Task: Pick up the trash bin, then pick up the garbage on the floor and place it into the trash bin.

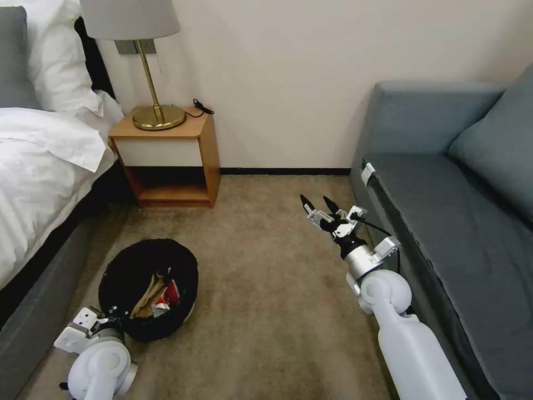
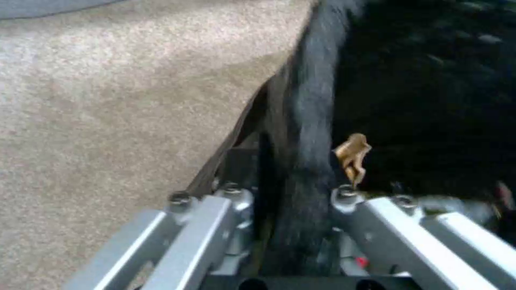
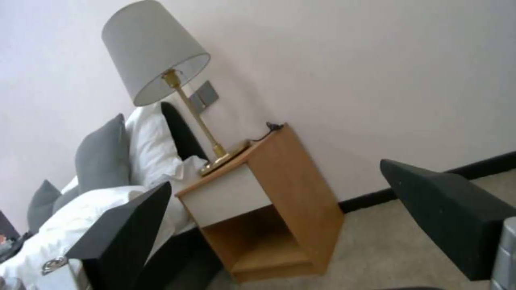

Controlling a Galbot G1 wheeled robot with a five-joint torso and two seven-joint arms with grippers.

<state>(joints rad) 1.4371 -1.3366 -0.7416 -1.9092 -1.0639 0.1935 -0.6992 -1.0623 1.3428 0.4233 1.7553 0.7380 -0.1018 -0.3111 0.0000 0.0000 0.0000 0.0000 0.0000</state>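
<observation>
The trash bin point(image 1: 145, 261), low and round with a black bag liner, is over the carpet beside the bed. Garbage lies inside it: a tan paper scrap point(image 1: 149, 295) and a red-and-white wrapper point(image 1: 169, 294). My left gripper point(image 1: 114, 315) is at the bin's near rim. In the left wrist view, my left gripper point(image 2: 293, 195) is shut on the bin's black rim point(image 2: 312, 121), with the tan scrap point(image 2: 352, 156) just inside. My right gripper point(image 1: 319, 204) hangs open above the carpet near the sofa, holding nothing. In the right wrist view, its fingers point(image 3: 126, 233) are spread wide.
A bed point(image 1: 39, 166) with white bedding runs along the left. A wooden nightstand point(image 1: 169, 158) carrying a brass lamp point(image 1: 150, 83) stands against the back wall. A grey sofa point(image 1: 455, 194) fills the right. Bare carpet point(image 1: 266, 289) lies between them.
</observation>
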